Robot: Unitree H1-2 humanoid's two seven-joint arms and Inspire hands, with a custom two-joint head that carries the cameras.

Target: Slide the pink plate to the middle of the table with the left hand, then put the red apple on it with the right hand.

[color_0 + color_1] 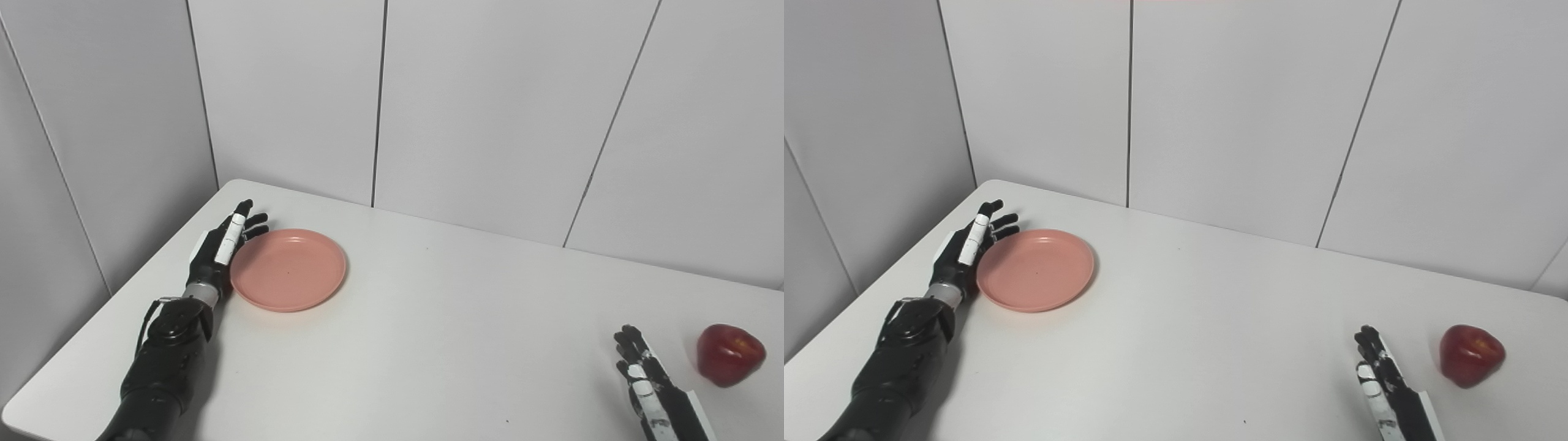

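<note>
The pink plate (288, 269) lies flat on the left part of the white table (441, 318). My left hand (223, 248) is open, fingers stretched out, standing on edge right against the plate's left rim. The red apple (730, 354) sits near the table's right edge. My right hand (646, 380) is open and empty, standing on edge a short way left of the apple, apart from it. The same scene shows in the right eye view, with the plate (1035, 269), the apple (1471, 355), the left hand (968, 248) and the right hand (1381, 380).
Grey wall panels (490, 110) stand close behind the table and along its left side. The table's rounded far left corner (236, 184) lies just beyond the left hand. Bare table top stretches between the plate and the right hand.
</note>
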